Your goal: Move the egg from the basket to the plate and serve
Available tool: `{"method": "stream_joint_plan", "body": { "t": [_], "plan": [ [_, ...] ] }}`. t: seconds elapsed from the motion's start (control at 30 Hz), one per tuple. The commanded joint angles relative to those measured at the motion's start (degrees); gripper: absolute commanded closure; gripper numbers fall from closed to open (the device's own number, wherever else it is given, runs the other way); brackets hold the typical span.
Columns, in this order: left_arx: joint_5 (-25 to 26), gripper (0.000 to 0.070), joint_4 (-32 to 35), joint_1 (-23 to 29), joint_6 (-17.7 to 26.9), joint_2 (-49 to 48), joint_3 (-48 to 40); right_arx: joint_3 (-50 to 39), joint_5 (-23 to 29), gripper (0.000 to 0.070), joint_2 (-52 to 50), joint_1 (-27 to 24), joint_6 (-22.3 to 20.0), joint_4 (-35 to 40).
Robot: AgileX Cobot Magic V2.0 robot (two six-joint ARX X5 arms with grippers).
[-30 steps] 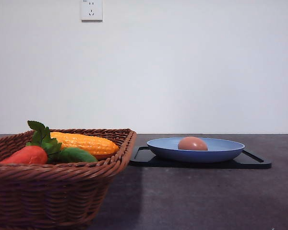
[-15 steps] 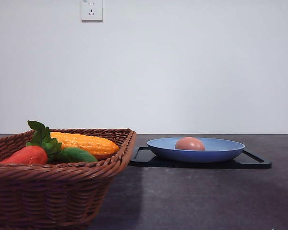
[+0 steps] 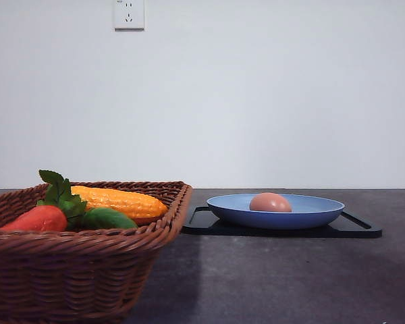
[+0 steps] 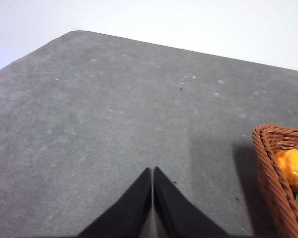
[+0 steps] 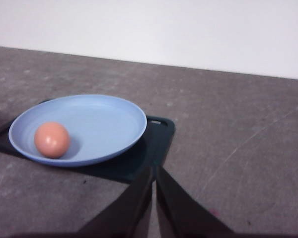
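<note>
One egg [image 3: 270, 202] lies in your plate [image 3: 310, 210] on the tray [image 3: 354, 228], right of the basket [image 3: 74, 270]; both claws, left [image 4: 152, 173] and right [image 5: 154, 172], are clenched, holding nothing.

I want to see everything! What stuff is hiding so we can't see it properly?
- Basket: cut off by the front view's left and bottom edges; the left wrist view catches one corner.
- Red fruit: its lower part sits behind the basket rim.
- Tray: mostly covered by the plate.
- Egg's underside: behind the plate rim.

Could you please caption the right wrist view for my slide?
Egg resting in blue plate on black tray.
</note>
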Motion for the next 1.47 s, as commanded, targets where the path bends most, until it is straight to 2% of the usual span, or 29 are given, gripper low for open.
{"method": "stream_joint_plan", "body": {
  "t": [0.0, 0.17, 1.43],
  "plan": [
    [-0.13, 0.07, -0.76, -0.09, -0.09, -0.11, -1.38, -0.37, -0.11, 0.07, -0.04, -0.13, 0.81, -0.52],
    [-0.13, 0.07, -0.76, -0.09, -0.09, -0.11, -1.38, -0.35, -0.09, 0.07, -0.04, -0.02, 2.15, -2.42],
    [-0.13, 0.07, -0.76, -0.09, -0.09, -0.11, -1.38, -0.35, 0.15, 0.07, -0.04, -0.02, 2.1, -1.98]
  ]
}}
